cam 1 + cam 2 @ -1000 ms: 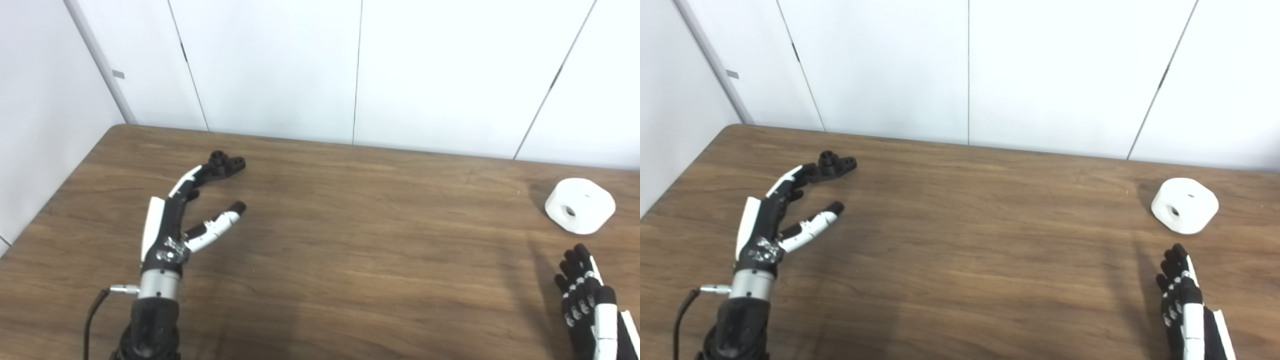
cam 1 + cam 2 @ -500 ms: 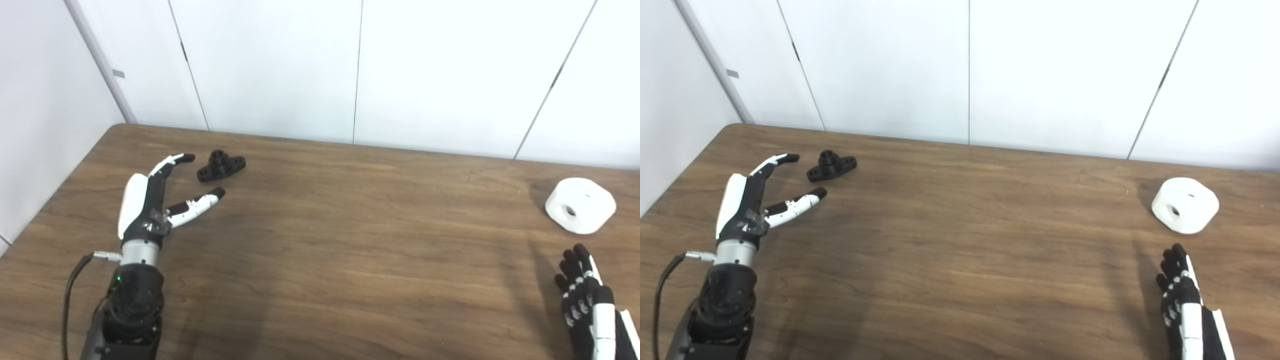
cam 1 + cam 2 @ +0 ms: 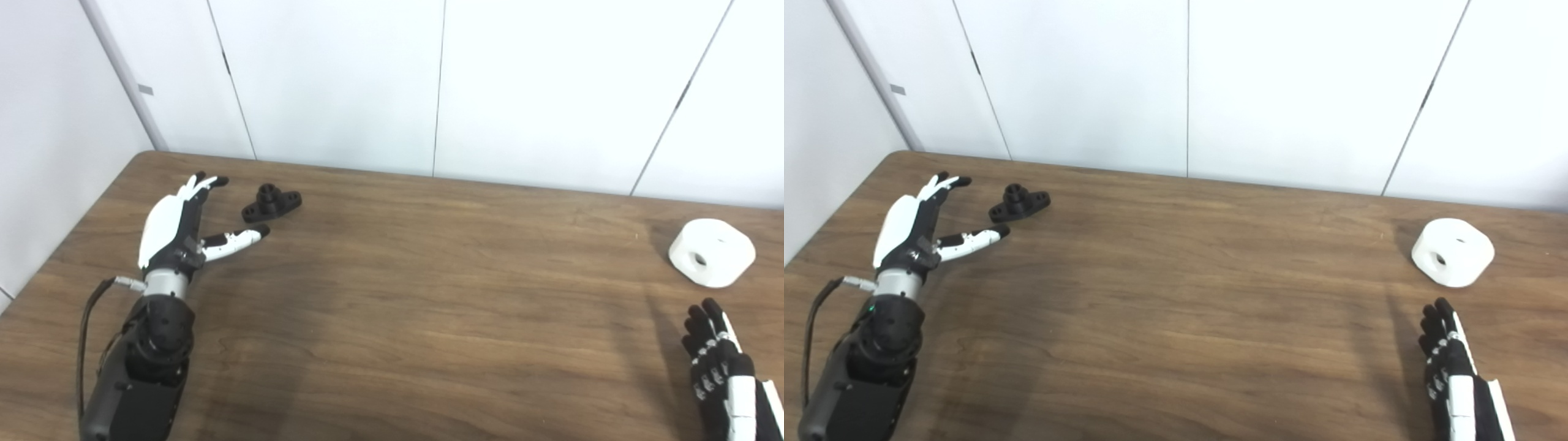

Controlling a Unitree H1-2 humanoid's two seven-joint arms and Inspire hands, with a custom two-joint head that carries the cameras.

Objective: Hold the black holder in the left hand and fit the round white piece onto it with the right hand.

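Views: both eye views are showing the same scene; the right eye view is showing more of the right hand's forearm at the bottom edge, the left eye view more of the side wall at left.
Holder: black holder (image 3: 271, 203) is lying on the desk (image 3: 429, 294) at far left, a matte bar with a raised round boss at its middle and a hole at each end.
Left hand: left hand (image 3: 177, 229) is lying just beside the holder, not touching it; its fingers (image 3: 205, 182) are spreading wide, holding nothing, the thumb reaching to a point just in front of the holder.
White piece: round white piece (image 3: 711, 252) is sitting at far right, well apart from the holder; a smooth, thick disc with rounded edges and a hole in its side face.
Right hand: right hand (image 3: 1448, 364) is resting near the bottom right corner, near the white piece but apart from it, fingers straight, close together and holding nothing.
Surface: desk is showing a brown wood-grain finish with a rounded far-left corner.
Room: plain white wall panels (image 3: 337, 79) with thin dark seams are standing behind the desk.
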